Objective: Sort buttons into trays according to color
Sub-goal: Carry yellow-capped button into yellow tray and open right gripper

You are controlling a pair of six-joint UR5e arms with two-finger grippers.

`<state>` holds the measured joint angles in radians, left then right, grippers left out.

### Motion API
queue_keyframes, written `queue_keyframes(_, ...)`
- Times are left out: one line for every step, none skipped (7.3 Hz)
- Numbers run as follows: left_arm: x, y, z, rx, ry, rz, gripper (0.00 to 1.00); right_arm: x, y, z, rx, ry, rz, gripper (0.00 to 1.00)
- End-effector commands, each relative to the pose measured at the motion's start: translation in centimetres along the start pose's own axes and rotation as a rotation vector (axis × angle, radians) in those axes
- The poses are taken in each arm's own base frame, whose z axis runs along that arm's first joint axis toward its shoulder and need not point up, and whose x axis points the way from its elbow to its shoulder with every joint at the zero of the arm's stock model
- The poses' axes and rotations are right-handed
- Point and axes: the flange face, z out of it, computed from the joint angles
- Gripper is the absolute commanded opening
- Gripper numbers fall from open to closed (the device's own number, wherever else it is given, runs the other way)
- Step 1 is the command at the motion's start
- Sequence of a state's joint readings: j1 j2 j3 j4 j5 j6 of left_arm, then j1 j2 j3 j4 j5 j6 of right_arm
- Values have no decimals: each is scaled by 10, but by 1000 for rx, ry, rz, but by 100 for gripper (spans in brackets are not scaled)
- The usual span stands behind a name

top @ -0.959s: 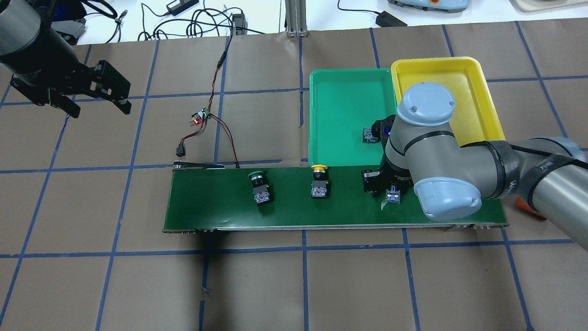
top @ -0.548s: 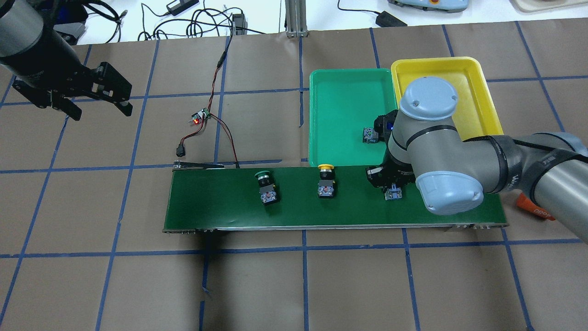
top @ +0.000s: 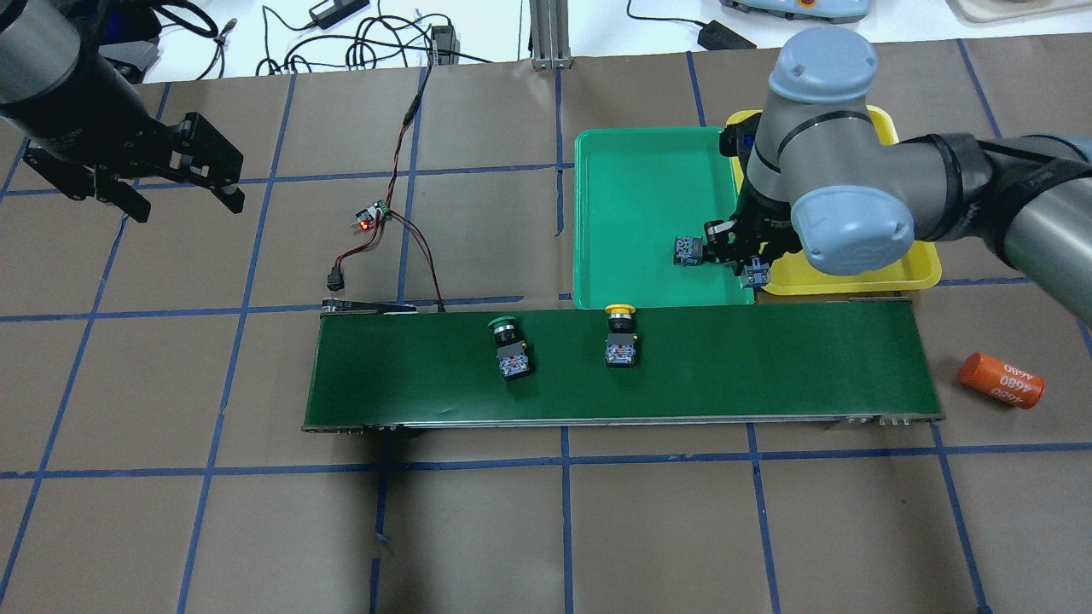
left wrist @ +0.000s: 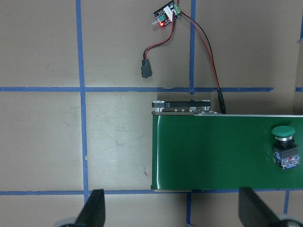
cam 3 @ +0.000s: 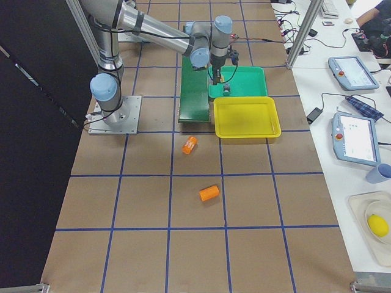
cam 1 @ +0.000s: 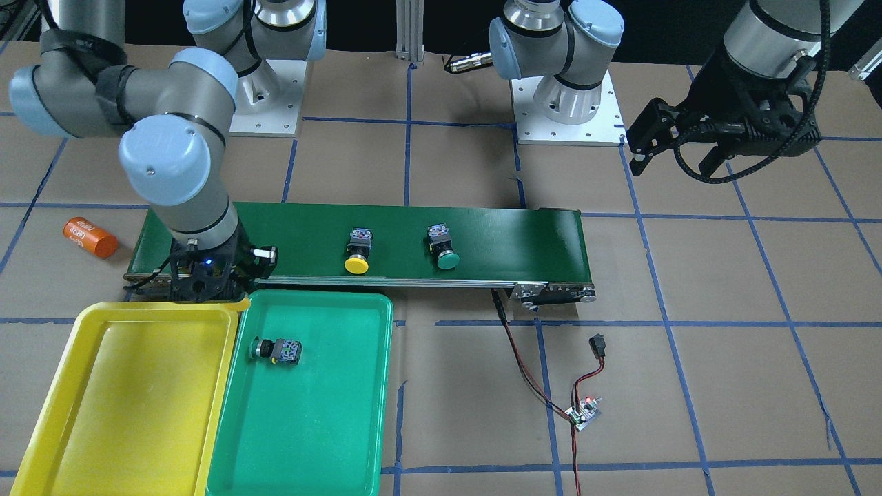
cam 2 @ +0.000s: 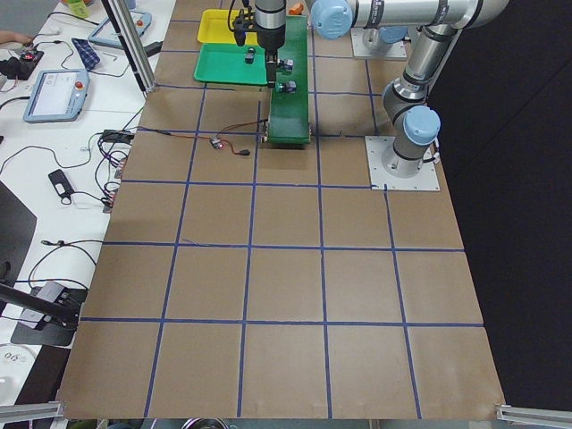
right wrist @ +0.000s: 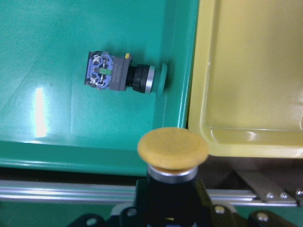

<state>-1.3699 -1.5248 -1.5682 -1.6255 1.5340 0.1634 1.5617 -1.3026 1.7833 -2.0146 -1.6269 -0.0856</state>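
Yellow-capped button (right wrist: 173, 149), clamped in the jaws of the right gripper (top: 751, 264), hangs over the corner where green tray (top: 631, 188) meets yellow tray (cam 1: 138, 399). A green-capped button (top: 688, 250) lies in the green tray; another green button (top: 510, 350) and another yellow button (top: 620, 341) rest on the conveyor belt (top: 768, 358). The left gripper (top: 183, 200) holds its jaws wide and empty above the brown-papered worktop (top: 512, 529) gridded in blue tape (top: 563, 460), cables (top: 375, 43) beyond.
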Motion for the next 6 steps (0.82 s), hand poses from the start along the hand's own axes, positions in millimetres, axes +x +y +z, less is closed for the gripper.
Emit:
queue_keyframes(1,0,0,1,-2,-10,100,73,-56,14,-26,-5,-67,2)
queue_keyframes(0,1,2,-3,-1,-10,100,115,-65,30,-39,-13,-46,6)
queue_keyframes(0,0,0,3,3,-11,100,149,-68,51,-55,-32,-33,26)
queue_keyframes(-1,-1,0,6,8,-14,100,162,-77,68,-21,-25,-75,69)
queue_keyframes(-1,-1,-1,7,5,-14,100,164,-80,75,-15,-25,-91,88)
queue_keyframes(-1,2,-1,2,1,-15,100,163,-80,72,-11,-25,-90,97)
